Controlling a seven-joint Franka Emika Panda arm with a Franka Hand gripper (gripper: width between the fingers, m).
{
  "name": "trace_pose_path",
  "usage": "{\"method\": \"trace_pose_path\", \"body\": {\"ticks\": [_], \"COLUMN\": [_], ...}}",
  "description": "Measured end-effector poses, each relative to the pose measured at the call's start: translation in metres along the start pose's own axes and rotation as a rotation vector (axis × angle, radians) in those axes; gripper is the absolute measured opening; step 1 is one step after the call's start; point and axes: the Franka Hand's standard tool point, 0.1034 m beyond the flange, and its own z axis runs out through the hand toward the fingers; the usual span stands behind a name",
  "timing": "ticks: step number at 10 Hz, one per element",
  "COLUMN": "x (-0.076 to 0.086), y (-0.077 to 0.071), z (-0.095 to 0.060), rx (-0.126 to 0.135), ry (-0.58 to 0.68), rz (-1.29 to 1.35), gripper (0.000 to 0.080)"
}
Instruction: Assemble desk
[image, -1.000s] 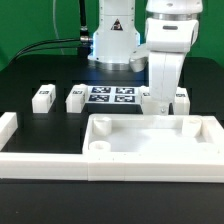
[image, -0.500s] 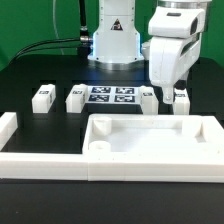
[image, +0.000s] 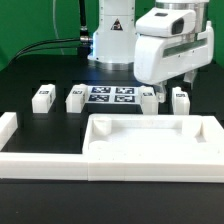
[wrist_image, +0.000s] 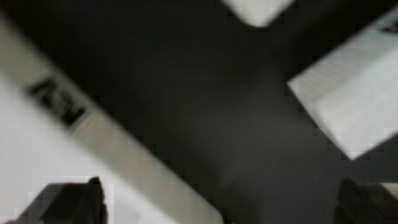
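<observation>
The arm (image: 165, 45) hangs over the black bench (image: 30, 70), on the exterior view's right. Its fingers (image: 176, 86) are spread wide w/ nothing in them. The wrist view shows it best: 2 dark tips far apart & only bench & a bit of white btw them.

The tabletop (image: 150, 150) lies at the front, hollow side up. That way its round corner hole (image: 99, 143) faces up, ready for a leg, I think. It seems to rest against the long front rail (image: 40, 165), prob. so it can't slide when a leg gets pushed in. No leg is in it yet.

4 short legs (image: 75, 97) lie in a row behind it, 2 each side of the marker board (image: 112, 96). They lie apart, so the fingers can fit round 1. The end leg (image: 181, 100) is just below the fingers, so I guess that's the next 1 to grab.

The exterior view shows the whole row. The wrist view is close & blurry, w/ just bits of white & 1 tag (wrist_image: 59, 100).
</observation>
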Motion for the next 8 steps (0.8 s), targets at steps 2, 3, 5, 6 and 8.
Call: {"method": "trace_pose_path", "body": {"ticks": [2, 3, 5, 6, 8], "x": [-0.001, -0.001, 0.001, 0.001, -0.001], "y": [-0.020, -0.019, -0.021, -0.022, -0.028], "z": [0.010, 0.011, 0.011, 0.011, 0.008], "rx": [0.011, 0.023, 0.037, 0.042, 0.043], "ry": [-0.009, -0.004, -0.001, -0.001, -0.024], "rz": [0.263, 0.326, 0.433, 0.456, 0.552], "gripper": [0.0649, 0.0649, 0.0649, 0.0649, 0.0649]}}
